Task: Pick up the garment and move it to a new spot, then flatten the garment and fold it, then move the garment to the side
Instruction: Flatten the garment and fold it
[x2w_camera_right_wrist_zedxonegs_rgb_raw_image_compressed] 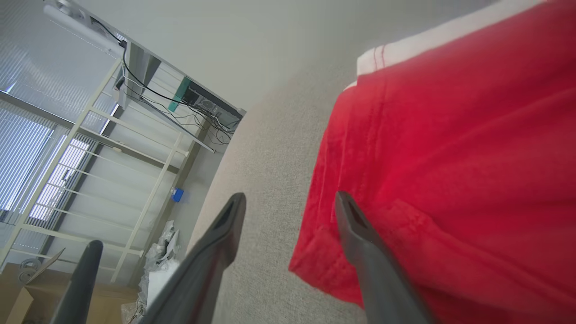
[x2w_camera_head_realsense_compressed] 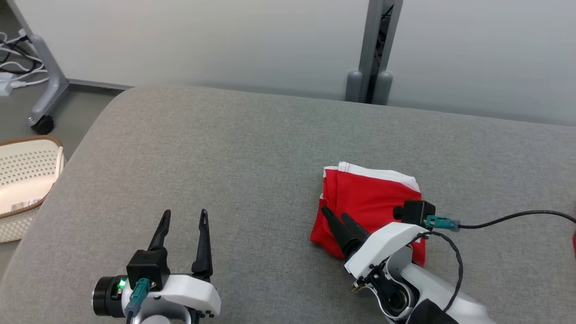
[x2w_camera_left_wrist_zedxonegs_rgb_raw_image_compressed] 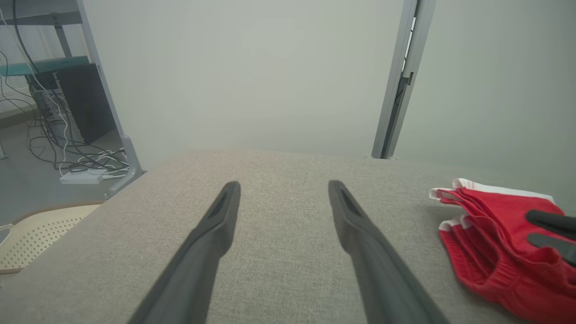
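Nearest the robot, the left gripper (x2w_camera_head_realsense_compressed: 185, 211) hovers with its two fingers spread wide and nothing between them. Only bare grey cushion (x2w_camera_head_realsense_compressed: 252, 157) lies under and ahead of their tips. The right gripper (x2w_camera_head_realsense_compressed: 334, 211) has its fingers apart too. In its wrist view one finger lies over red cloth and the other over bare cushion, with the cloth's near edge between them, and it grips nothing. The garment (x2w_camera_head_realsense_compressed: 369, 193), red with a white band along its far edge, lies as a compact folded packet beneath and beyond the right fingertips, well to the right of the left fingers. Farther off, out past the left fingers' outer side, a pale perforated basket (x2w_camera_head_realsense_compressed: 31, 141) stands on the floor.

Folding looks finished, so I judge the step in hand to be moving the packet aside. That calls for closing the right fingers on the near edge through every layer, then carrying it low so the fold holds.
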